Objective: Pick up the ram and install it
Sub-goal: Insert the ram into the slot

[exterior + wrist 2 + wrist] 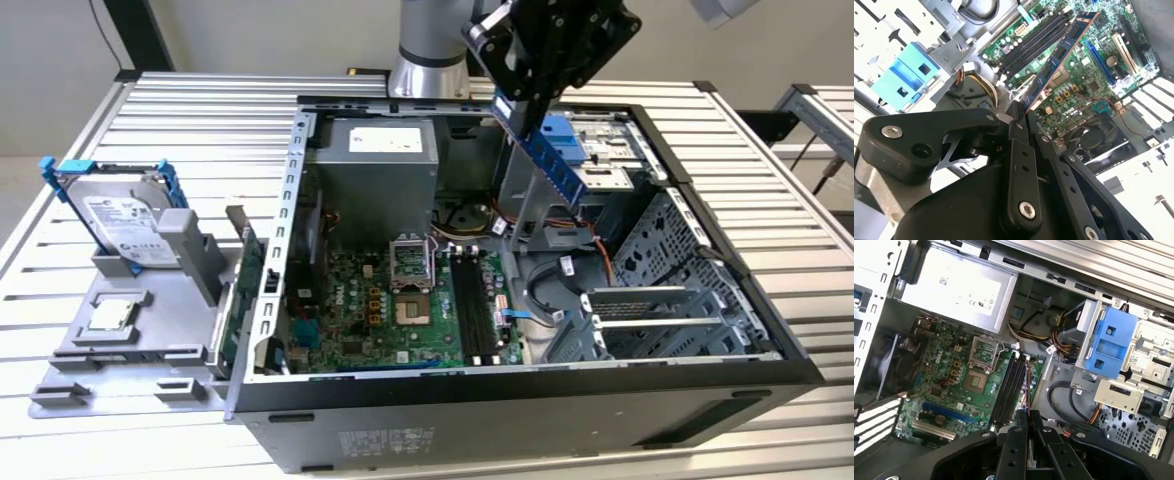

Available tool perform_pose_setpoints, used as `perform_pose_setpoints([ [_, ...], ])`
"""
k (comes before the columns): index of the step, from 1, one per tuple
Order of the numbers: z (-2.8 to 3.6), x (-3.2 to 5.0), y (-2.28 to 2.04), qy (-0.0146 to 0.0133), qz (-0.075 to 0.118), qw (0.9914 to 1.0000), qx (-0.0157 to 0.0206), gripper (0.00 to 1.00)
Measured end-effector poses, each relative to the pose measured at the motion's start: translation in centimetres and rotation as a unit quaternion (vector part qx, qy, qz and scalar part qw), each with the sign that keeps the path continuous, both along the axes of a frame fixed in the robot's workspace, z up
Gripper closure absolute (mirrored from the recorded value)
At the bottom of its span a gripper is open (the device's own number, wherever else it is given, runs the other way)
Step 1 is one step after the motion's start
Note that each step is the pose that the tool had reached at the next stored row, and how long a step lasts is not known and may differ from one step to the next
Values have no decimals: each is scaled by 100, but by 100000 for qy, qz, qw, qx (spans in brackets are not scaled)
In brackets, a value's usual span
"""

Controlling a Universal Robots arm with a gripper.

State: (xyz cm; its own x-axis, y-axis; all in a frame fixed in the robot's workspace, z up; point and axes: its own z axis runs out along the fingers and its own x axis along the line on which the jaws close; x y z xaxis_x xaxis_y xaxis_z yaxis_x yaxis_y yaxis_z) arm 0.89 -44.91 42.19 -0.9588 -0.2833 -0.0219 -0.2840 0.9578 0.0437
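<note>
The tool [513,98] is clamped on one end of the ram [550,155], held tilted above the open case [534,400], seemingly over the memory slots [474,300]. The carry toward installing is in hand. Seating calls for squaring the stick to a slot.

A slatted metal table [200,110] carries an open computer case [534,420] (right below the gripper [518,100]) and a grey holder tray [147,352], right beside it.
</note>
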Motion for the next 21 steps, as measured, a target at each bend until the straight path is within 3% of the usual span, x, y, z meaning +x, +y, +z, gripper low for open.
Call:
perform_pose_setpoints([
  [8,-1,0,0,-2,-3245,99947,2,100],
  [17,-1,0,0,2,-6618,99781,-5,100],
  [21,-3,0,0,2,-6972,99757,-5,100],
])
